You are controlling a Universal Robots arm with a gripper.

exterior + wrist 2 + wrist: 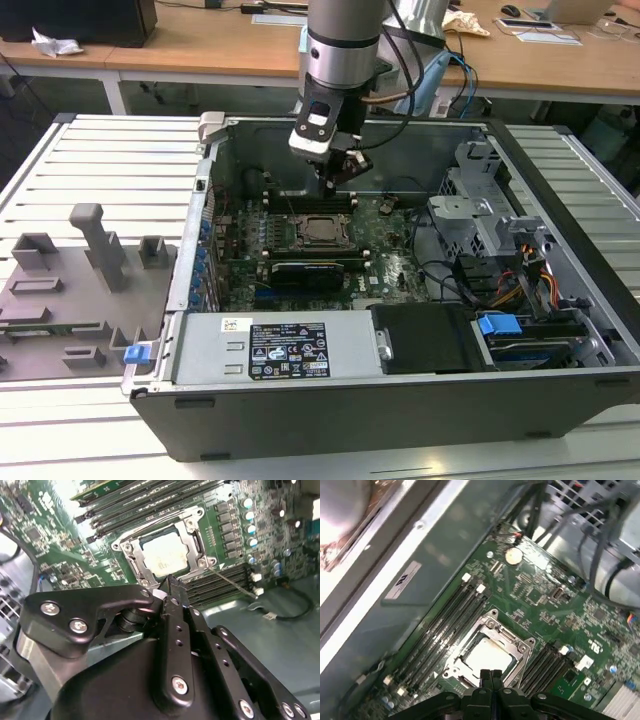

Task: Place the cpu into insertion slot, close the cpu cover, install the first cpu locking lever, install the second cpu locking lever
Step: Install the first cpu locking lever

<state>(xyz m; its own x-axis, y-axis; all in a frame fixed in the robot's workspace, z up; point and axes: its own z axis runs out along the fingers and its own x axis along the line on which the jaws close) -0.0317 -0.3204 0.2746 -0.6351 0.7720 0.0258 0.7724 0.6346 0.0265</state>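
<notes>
The gripper (490, 673) has its two fingers pressed together, with nothing between them. The tips hang well above the cpu cover (518, 647), clear of it. The cover lies flat, framing the cpu (487, 656), which is seated in the insertion slot (465, 647) directly ahead of the tips.

In the second wrist view a thin metal rod (232, 582), probably one of the locking levers, runs out from the socket corner beside the fingers and across the memory slots (220, 587). It looks unlatched.

The likely risks are these. A closed tip could slip off a thin springy lever and strike the memory slots or the small board parts around the socket. A push that lands on the frame instead of the lever could load the chip unevenly.

Farther from the fingers, a white label (407, 579) sits on the chassis wall. In the exterior view a black label (288, 350) covers the grey power unit. I cannot make out the print on either.
</notes>
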